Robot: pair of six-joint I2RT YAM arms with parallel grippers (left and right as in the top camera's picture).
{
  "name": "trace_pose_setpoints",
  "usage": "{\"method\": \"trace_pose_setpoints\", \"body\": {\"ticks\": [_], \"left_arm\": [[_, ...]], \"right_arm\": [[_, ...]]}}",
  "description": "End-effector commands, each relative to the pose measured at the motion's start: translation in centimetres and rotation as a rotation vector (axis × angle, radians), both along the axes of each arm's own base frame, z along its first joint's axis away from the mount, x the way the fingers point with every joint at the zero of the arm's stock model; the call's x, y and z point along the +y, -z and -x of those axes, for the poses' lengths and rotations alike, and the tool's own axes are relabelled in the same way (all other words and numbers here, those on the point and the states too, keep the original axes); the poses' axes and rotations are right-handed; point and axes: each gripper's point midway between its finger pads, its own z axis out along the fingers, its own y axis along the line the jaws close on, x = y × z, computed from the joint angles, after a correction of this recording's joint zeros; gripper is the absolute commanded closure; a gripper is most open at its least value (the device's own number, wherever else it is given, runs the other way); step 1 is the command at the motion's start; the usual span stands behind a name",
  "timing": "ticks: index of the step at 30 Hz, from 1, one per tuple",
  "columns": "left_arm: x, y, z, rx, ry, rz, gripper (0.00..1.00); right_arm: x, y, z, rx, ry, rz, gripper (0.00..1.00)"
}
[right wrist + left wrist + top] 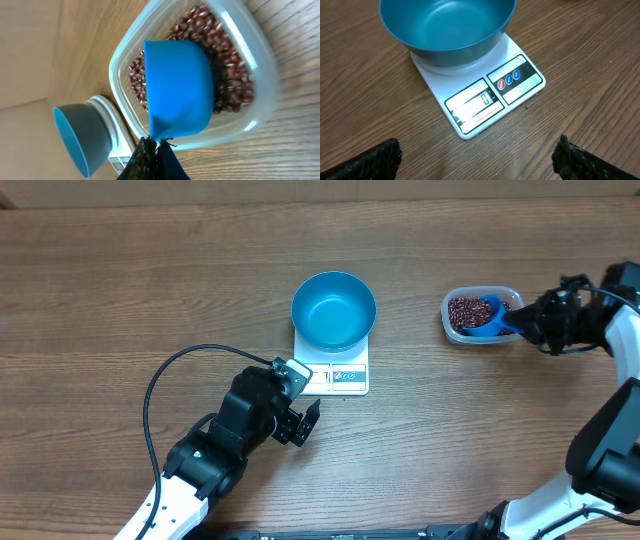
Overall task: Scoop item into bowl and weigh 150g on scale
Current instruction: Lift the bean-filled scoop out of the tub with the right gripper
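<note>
Right gripper point(524, 321) clenched on the scoop point(490, 317) handle, scoop down in the beans point(465, 310) in the tub point(446, 320), right of frame. Target bowl point(333, 312) is empty on the scale point(349, 376) at centre, left of the scoop along its handle axis, bare table between. Display probably reads 0. Left gripper point(300, 423) released, holding nothing, lower left of the scale.

The wooden tabletop point(120, 280) carries the white scale point(348, 376) near its middle, and a clear plastic tub point(478, 290) stands well right of the scale.

Scale point(490, 95) disp: 0 (small print illegible).
</note>
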Motion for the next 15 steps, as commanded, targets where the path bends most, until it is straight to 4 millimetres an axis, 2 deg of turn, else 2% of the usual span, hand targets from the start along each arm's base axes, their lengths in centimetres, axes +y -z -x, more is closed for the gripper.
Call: {"method": "trace_pose_setpoints", "body": {"ticks": [1, 6, 15], "left_arm": [[0.3, 0.3, -0.2, -0.001, -0.006, -0.017, 0.0], [0.3, 0.3, -0.2, -0.001, -0.006, -0.017, 0.0], [0.3, 0.3, -0.2, -0.001, -0.006, -0.018, 0.0]], "right_arm": [[-1.3, 0.0, 1.0, -0.016, 0.009, -0.036, 0.96], [-2.2, 0.0, 1.7, -0.023, 0.008, -0.031, 0.96], [-1.2, -1.0, 1.4, -0.074, -0.018, -0.094, 0.96]]}}
